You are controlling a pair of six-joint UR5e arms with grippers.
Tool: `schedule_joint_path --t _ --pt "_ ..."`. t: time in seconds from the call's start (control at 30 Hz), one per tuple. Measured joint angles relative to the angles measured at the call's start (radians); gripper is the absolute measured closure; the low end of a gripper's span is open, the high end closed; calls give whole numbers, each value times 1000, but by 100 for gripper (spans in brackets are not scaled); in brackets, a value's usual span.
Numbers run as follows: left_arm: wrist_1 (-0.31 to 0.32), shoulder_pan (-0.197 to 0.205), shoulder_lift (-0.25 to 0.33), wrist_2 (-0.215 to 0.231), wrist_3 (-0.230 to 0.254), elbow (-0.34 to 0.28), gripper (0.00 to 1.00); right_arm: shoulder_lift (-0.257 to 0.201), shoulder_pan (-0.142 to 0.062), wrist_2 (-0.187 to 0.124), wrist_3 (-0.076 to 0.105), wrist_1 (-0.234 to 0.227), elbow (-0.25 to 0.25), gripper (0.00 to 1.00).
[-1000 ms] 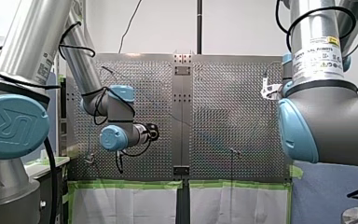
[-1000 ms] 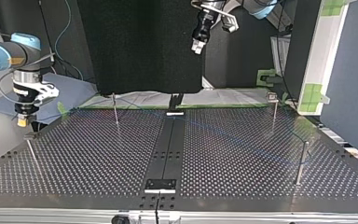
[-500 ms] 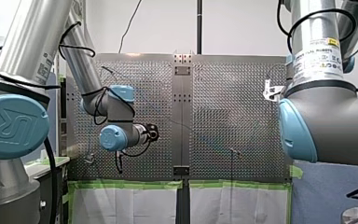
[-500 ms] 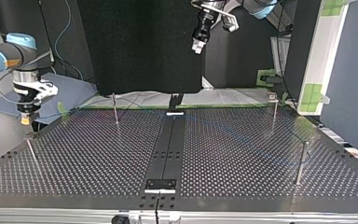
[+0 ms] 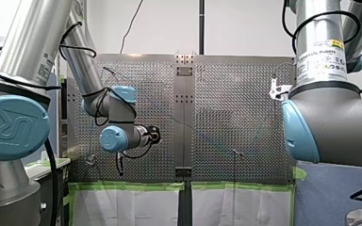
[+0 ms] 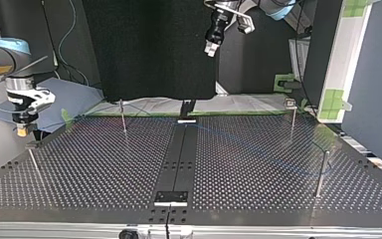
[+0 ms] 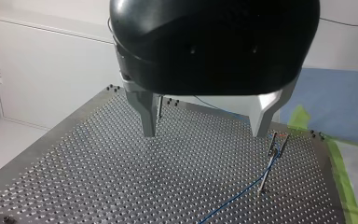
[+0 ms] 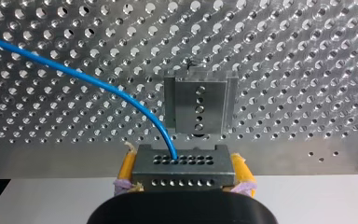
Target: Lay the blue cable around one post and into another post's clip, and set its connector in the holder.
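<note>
In the right wrist view my right gripper (image 8: 182, 173) is shut with its yellow pads (image 8: 127, 169) on the metal connector (image 8: 182, 164). The blue cable (image 8: 98, 84) leaves the connector's top and curves off across the plate. The metal holder (image 8: 199, 105) stands just ahead of the connector, apart from it. In the top view my right gripper (image 6: 22, 130) hangs just above the holder (image 6: 31, 145) at the left. My left gripper (image 6: 210, 49) is raised high at the back, open and empty. In the left wrist view the cable (image 7: 242, 193) runs from a clip post (image 7: 272, 148) beyond my left gripper (image 7: 205, 128).
Thin posts stand on the perforated table: one at the top view's back left (image 6: 123, 117), one at the back right (image 6: 292, 119), one at the near right (image 6: 321, 174). A dark centre strip (image 6: 179, 154) divides the plate. Green tape (image 5: 132, 186) marks the table's edge.
My right arm has shifted a little toward the top view's left with the connector in its grip. My left arm has stayed still.
</note>
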Motion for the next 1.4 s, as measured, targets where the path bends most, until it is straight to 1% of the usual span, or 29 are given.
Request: schedule_joint_path --t 0.1,0.27,0.4,0.5,0.6,0.83,1.03,1.3,1.4 --pt "-2 0 0 0 2 0 2 1 -7 -22 1 -2 0 100" --pt "-3 0 0 1 3 0 2 4 -12 -52 5 -1 -2 100" --pt "-3 0 0 1 3 0 2 27 -18 -75 10 20 -25 100" --pt "-3 0 0 1 2 1 2 43 -19 -84 11 29 -52 100" --pt "-3 0 0 1 2 2 2 50 -21 -94 11 32 -71 100" --pt "-7 0 0 1 2 10 2 55 -22 -111 12 33 -103 100" --pt "-8 0 -1 1 0 16 2 59 -18 -132 11 33 -114 100" --pt "-9 0 -1 1 0 20 2 70 -12 -162 10 34 -116 100" --pt "-9 0 -1 1 0 21 2 72 -10 -168 11 34 -116 100"
